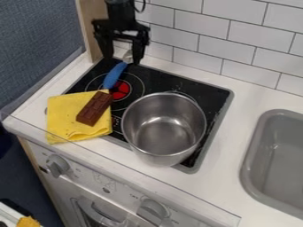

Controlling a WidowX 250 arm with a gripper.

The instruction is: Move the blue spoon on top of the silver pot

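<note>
A yellow cloth [66, 113] at the cooktop's [208, 95] nine o'clock bears a chocolate bar [95, 108]. The blue spoon [114, 76] lies at eleven, its head seemingly between the black gripper's [123, 59] parted fingers, perhaps for grasping. The silver pot [165, 133], toward five, stands mouth-up, ready to receive it.

The pot [164, 131] is shiny, smooth metal. Under the pot, the stove top [211, 94] is glossy. Left of the pot, the cloth [61, 111] looks soft and dull, and the chocolate bar [94, 108] smooth. Right of it, the sink [253, 153] looks smooth. In front of it, 2 knobs [57, 166] look like plastic.
</note>
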